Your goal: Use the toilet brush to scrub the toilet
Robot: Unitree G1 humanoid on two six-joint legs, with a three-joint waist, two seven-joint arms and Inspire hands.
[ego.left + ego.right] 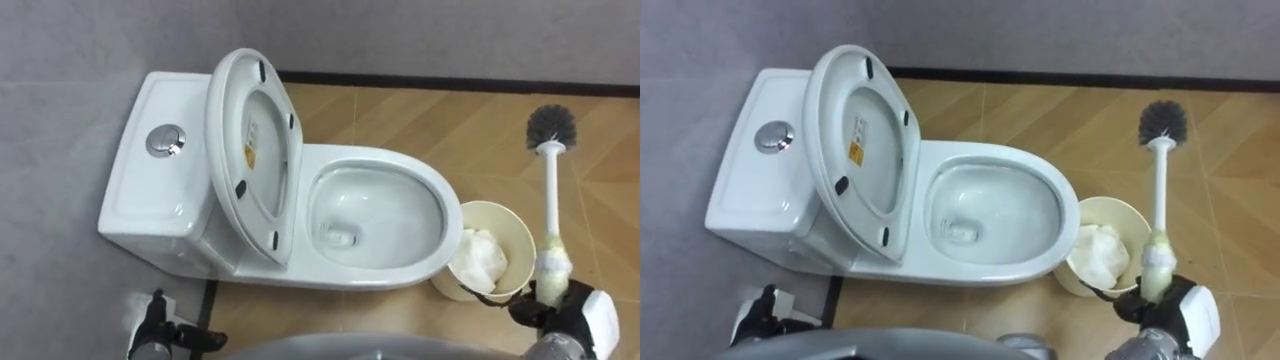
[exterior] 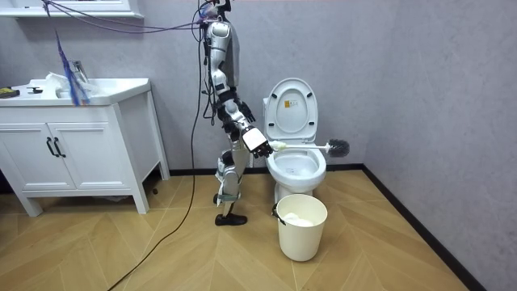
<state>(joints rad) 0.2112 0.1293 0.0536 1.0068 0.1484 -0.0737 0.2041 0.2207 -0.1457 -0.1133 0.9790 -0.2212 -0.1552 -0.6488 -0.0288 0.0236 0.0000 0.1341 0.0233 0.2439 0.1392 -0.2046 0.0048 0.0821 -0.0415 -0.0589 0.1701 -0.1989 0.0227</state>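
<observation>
Brush [image 1: 550, 190]: white shaft gripped low near its end, dark bristle head [image 1: 552, 125] pointing away from body, out over wooden floor [image 1: 400, 115] past bin, well apart from bowl.
Right hand [image 1: 572, 312]: fingers curled tight round brush handle, at lower right of eye views.
Left hand [image 1: 160, 325]: low at lower left, below tank in eye views; fingers dark and spread apart.
Bowl [image 1: 377, 160]: open and unobstructed, small pool of water at bottom; seat and lid [image 1: 250, 150] tipped up toward tank [image 1: 150, 200].
Bin [image 1: 497, 207]: just beside bowl's front, white wad [image 1: 480, 255] inside, between bowl and brush shaft in eye views.
Stance: upright beside toilet, on room view's left of it, right arm held out at about bowl height.
Step in hand: most likely bringing bristles across to bowl; no scrubbing yet.
How to do it well: swing bristle head toward robot's left, over bin and near rim, then tilt shaft down until bristles meet porcelain under rim. Keep grip firm, since long shaft probably levers in fingers. Stay clear of bin's edge and raised seat.
</observation>
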